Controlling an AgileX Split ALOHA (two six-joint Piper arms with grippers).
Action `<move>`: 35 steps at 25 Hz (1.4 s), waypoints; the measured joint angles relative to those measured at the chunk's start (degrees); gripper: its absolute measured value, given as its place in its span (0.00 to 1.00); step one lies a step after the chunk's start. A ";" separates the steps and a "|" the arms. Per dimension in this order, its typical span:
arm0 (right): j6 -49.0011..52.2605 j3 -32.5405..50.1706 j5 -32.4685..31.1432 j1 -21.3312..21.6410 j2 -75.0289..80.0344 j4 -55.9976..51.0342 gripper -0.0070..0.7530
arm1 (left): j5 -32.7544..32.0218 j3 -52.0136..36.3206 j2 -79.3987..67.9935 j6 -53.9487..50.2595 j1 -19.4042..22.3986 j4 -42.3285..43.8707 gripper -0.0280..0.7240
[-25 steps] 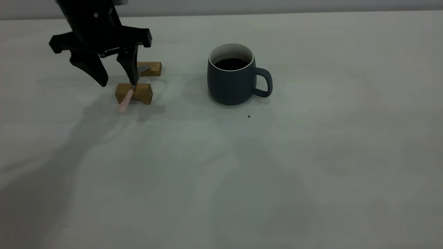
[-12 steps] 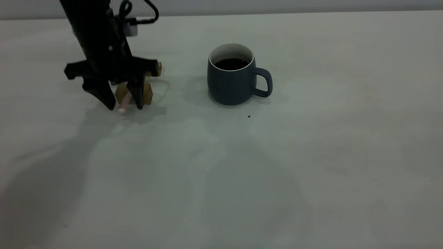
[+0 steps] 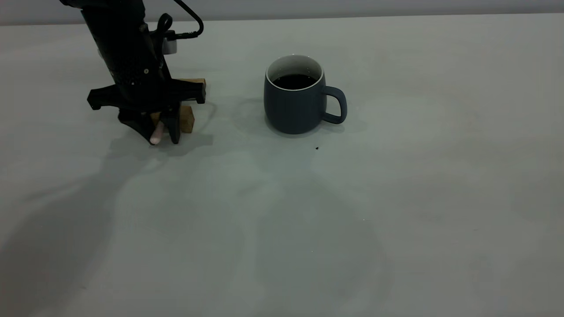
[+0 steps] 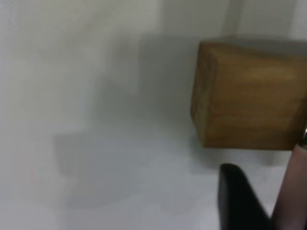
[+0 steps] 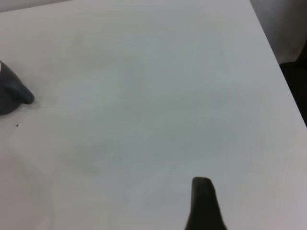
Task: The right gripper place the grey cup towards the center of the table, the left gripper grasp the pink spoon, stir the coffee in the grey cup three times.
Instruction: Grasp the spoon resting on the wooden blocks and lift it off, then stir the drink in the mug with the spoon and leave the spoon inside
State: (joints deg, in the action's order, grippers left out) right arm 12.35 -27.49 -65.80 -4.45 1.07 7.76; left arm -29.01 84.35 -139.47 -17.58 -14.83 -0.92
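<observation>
The dark slate-grey mug of black coffee is set mid-desk. Near the far-left corner, the pale-pink-handled spoon is between the fingers of the left hand; 3 stirs remain.

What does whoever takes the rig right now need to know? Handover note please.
Left gripper: down at the near wooden block, fingers on either side of the pink spoon handle; whether they have shut on it cannot be told.
Right gripper: pulled back, off to the side, away from the grey cup; only one finger shows.
The cup stands upright near the table centre, handle pointing away from the spoon, coffee inside.
Done: cup placed.
Left: secure the spoon, lift it, carry it to the cup, stir three times.
</observation>
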 joint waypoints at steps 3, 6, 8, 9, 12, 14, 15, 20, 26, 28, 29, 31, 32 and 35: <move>0.00 0.00 0.00 0.00 0.00 0.00 0.76 | -0.15 0.07 0.00 -0.43 0.00 -0.06 0.20; 0.00 0.00 0.00 0.00 0.00 0.00 0.76 | -4.62 2.31 0.53 -0.60 0.00 -0.63 0.20; 0.00 0.00 0.00 0.00 0.00 0.00 0.76 | -9.70 4.83 2.14 -0.60 0.00 -2.23 0.20; 0.00 0.00 0.00 0.00 0.00 0.00 0.76 | -11.52 6.44 3.46 -0.60 -0.05 -3.24 0.20; 0.00 0.00 0.00 0.00 0.00 0.00 0.76 | -15.24 11.00 7.35 -0.55 -0.06 -6.92 0.20; 0.00 0.00 0.00 0.00 0.00 0.00 0.76 | -16.61 13.15 9.40 -0.55 -0.06 -10.74 0.20; 0.00 0.00 0.00 0.00 0.00 0.00 0.76 | -17.21 14.04 10.01 -0.67 -0.06 -13.44 0.20; 0.00 0.00 0.00 0.00 0.00 0.00 0.76 | -19.80 15.56 11.20 -1.43 -0.06 -32.28 0.20; 0.00 0.00 0.00 0.00 0.00 0.00 0.76 | -24.35 15.56 10.93 -15.47 -0.08 -59.51 0.20; 0.00 0.00 0.00 0.00 0.00 0.00 0.76 | -24.62 15.56 10.44 -18.69 -0.16 -65.22 0.20; 0.00 0.00 0.00 0.00 0.00 0.00 0.76 | -24.12 15.56 10.29 -20.87 -0.20 -67.66 0.20; 0.00 0.00 0.00 0.00 0.00 0.00 0.76 | -21.94 15.56 10.07 -26.48 -0.63 -71.80 0.20; 0.00 0.00 0.00 0.00 0.00 0.00 0.76 | -20.65 15.56 10.08 -30.39 -0.93 -73.41 0.20; 0.00 0.00 0.00 0.00 0.00 0.00 0.76 | -17.01 15.56 9.43 -42.26 -2.31 -76.90 0.20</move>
State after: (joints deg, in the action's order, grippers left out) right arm 12.35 -27.49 -65.80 -4.45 1.07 7.76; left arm -46.02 99.91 -130.05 -59.83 -17.14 -77.82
